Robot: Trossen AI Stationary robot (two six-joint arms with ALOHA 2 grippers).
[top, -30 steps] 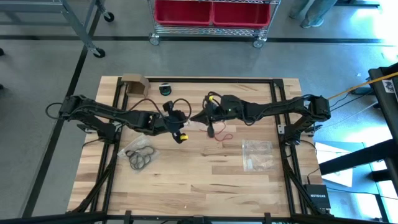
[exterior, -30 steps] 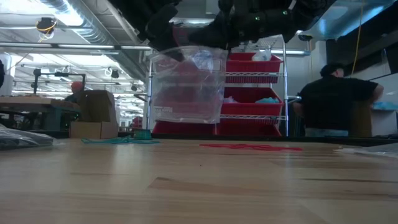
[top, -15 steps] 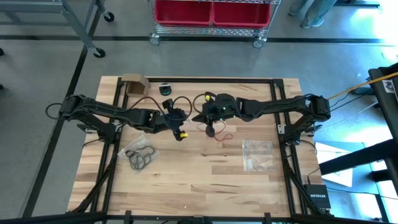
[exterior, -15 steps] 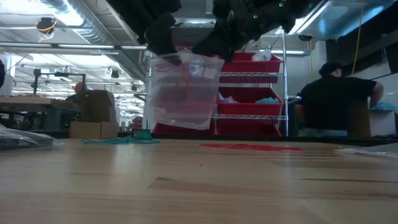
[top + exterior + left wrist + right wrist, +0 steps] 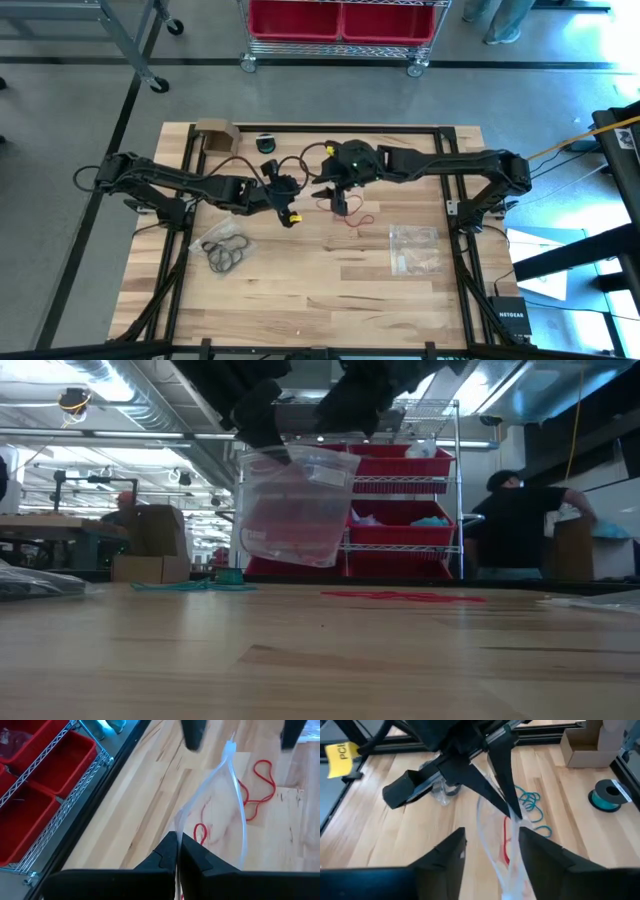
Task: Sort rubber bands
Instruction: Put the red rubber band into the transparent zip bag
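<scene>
On the wooden table (image 5: 300, 290), the left gripper (image 5: 176, 851) is pinched tight on the rim of a clear bag (image 5: 292, 505) hanging above mid-table with red rubber bands (image 5: 201, 832) on the table below. The right gripper (image 5: 491, 842), jaws parted and empty, straddles the bag's other edge. Black rubber bands (image 5: 226, 251) lie near-left, green rubber bands (image 5: 190, 586) far-left.

A clear plastic bag (image 5: 292, 505) hangs in the air above the wooden table (image 5: 300, 290), another bag (image 5: 413, 248) lies flat near its right edge, a small cardboard box (image 5: 213, 133) sits at the far left corner, and red bins (image 5: 345, 18) fill a wire rack beyond.
</scene>
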